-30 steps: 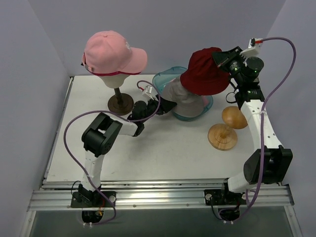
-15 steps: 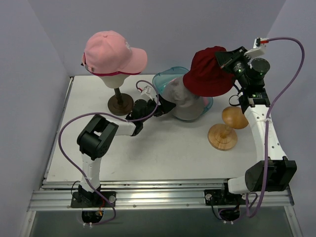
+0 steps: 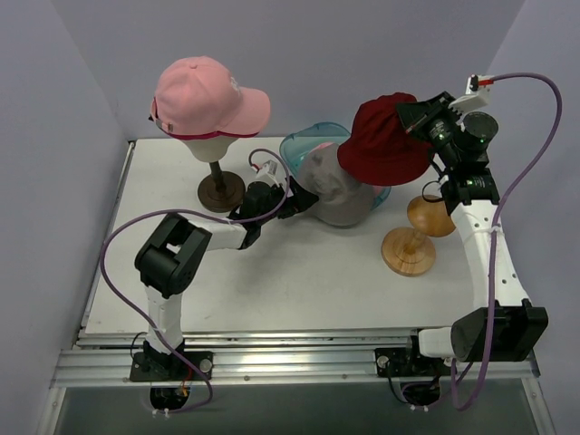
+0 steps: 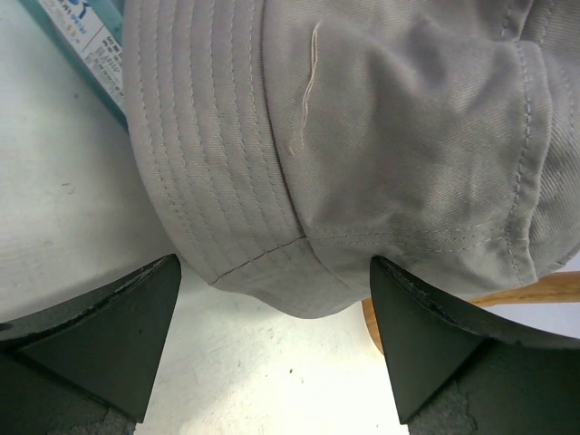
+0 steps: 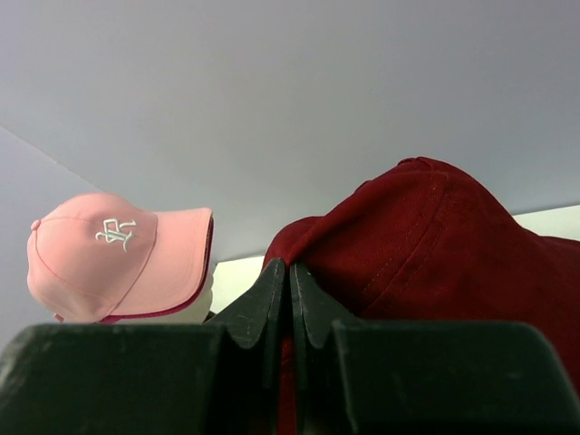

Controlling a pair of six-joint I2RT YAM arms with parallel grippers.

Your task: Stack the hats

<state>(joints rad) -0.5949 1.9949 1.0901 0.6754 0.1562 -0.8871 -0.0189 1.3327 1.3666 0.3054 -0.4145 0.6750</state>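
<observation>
The right hand point(image 5: 288, 272) is pinched shut on the edge of the red hat point(image 3: 381, 140), holding it in the air above the teal tray point(image 3: 304, 145). The left hand point(image 4: 274, 267) is wide open and empty, its fingers either side of the brim of the bucket hat point(image 4: 362, 136). That hat lies at the tray's near side on the counter point(image 3: 272, 281). A pink cap point(image 3: 204, 95) sits on a head form point(image 3: 210, 145) at back left.

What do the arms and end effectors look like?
Matching pair: left arm and right arm have white links, black joint housings, purple cables. The left end effector and right end effector each have two black wedge-shaped fingers.
</observation>
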